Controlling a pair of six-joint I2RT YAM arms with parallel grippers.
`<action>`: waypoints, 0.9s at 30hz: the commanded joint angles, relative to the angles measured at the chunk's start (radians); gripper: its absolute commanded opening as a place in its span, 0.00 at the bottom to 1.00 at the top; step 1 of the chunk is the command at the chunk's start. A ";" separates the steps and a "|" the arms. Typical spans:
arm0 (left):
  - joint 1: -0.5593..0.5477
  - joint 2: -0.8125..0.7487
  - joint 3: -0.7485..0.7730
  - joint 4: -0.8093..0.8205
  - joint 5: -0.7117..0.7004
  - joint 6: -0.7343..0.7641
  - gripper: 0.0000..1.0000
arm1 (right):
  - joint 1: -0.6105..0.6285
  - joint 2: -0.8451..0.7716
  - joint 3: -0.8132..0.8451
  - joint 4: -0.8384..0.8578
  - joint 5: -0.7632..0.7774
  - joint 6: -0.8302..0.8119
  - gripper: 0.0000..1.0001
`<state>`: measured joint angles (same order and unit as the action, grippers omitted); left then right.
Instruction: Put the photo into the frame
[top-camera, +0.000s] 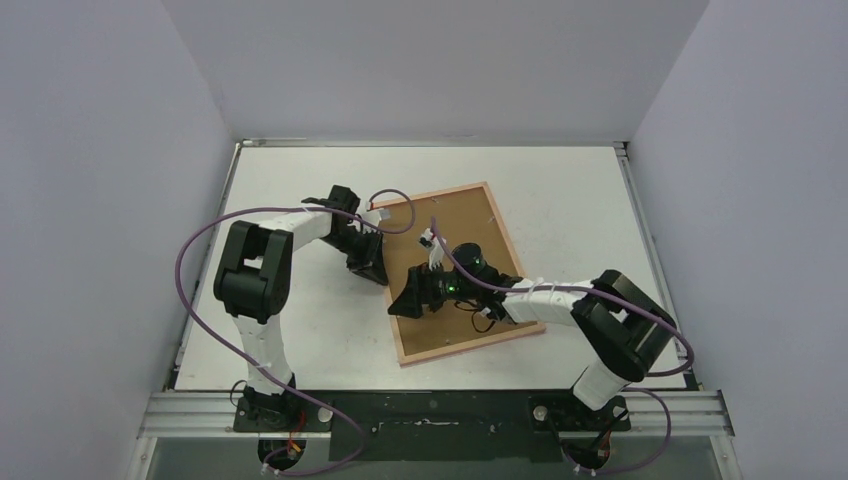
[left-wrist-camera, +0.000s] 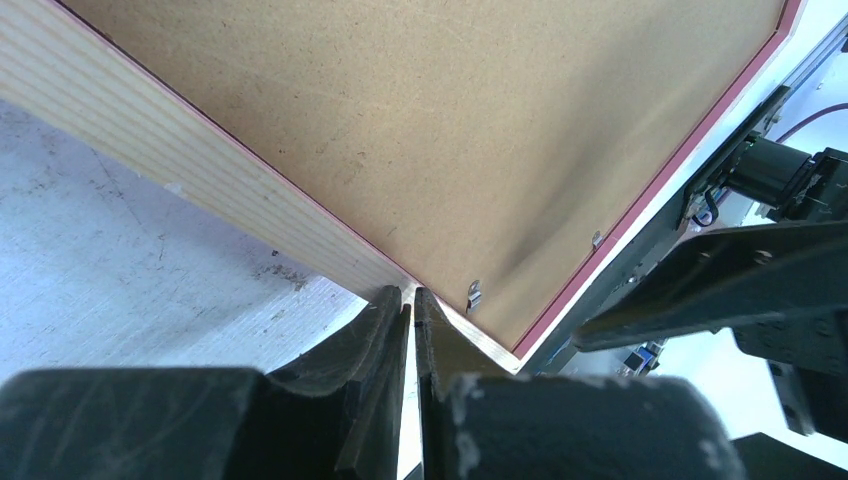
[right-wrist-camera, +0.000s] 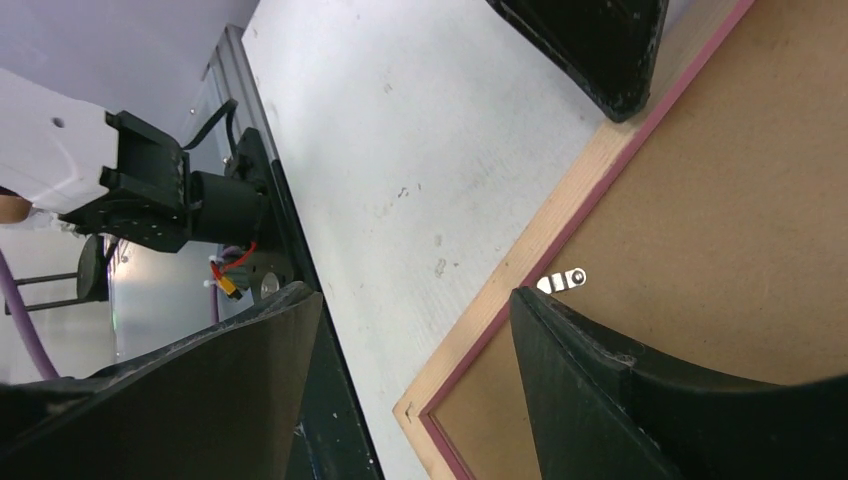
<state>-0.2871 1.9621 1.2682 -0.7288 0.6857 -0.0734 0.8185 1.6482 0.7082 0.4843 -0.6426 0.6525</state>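
The frame (top-camera: 513, 250) lies face down on the table, pale wood with a pink inner lip, and a brown backing panel (top-camera: 460, 225) fills it. The photo is hidden. My left gripper (top-camera: 380, 278) is shut with nothing between its fingers. Its tips (left-wrist-camera: 412, 295) touch the frame's outer edge (left-wrist-camera: 200, 190) about halfway along its left side, beside a metal tab (left-wrist-camera: 473, 295). My right gripper (top-camera: 408, 300) hovers open over the panel, its tips near the frame's left border (right-wrist-camera: 560, 215). Both of its fingers are over the frame. In the right wrist view the gripper (right-wrist-camera: 412, 293) holds nothing.
A small metal turn tab (right-wrist-camera: 562, 281) sits on the panel by the right gripper's inner finger. The left gripper's finger (right-wrist-camera: 600, 50) shows further along the same border. White walls close the table (top-camera: 300, 340) on three sides, and a metal rail (top-camera: 440, 405) runs along the near edge.
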 joint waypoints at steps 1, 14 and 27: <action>0.002 0.016 0.008 0.014 -0.059 0.023 0.08 | -0.020 -0.044 -0.021 0.001 0.004 -0.045 0.71; 0.002 0.017 0.010 0.016 -0.059 0.018 0.08 | 0.011 0.095 -0.039 0.135 0.005 0.011 0.69; 0.002 0.011 0.010 0.015 -0.052 0.017 0.08 | 0.030 0.148 -0.026 0.189 0.032 0.037 0.68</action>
<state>-0.2871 1.9621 1.2686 -0.7292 0.6857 -0.0742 0.8349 1.7660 0.6708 0.5976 -0.6338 0.6800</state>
